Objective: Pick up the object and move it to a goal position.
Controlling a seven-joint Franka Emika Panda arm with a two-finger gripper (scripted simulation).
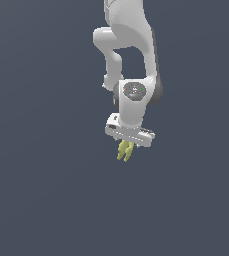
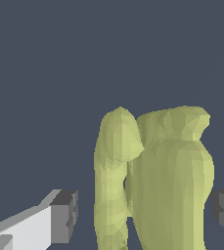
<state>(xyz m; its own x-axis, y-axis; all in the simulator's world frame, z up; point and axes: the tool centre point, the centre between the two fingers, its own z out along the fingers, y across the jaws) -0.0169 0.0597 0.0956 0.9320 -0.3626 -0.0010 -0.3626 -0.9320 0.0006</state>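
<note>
In the wrist view, going left to right, one dark finger pad (image 2: pixel 64 215) stands a little apart from the object (image 2: pixel 155 180), whose yellow-green lobes fill the middle; the other pad sits just beside its far flank. The hand (image 1: pixel 126 151) thus brackets the object, though I cannot tell whether it actually has hold of it. In the exterior view the object (image 1: pixel 125 150) hangs below the hand. No goal marker shows. The grasp step seems in hand; next, a firm squeeze, then carrying.
</note>
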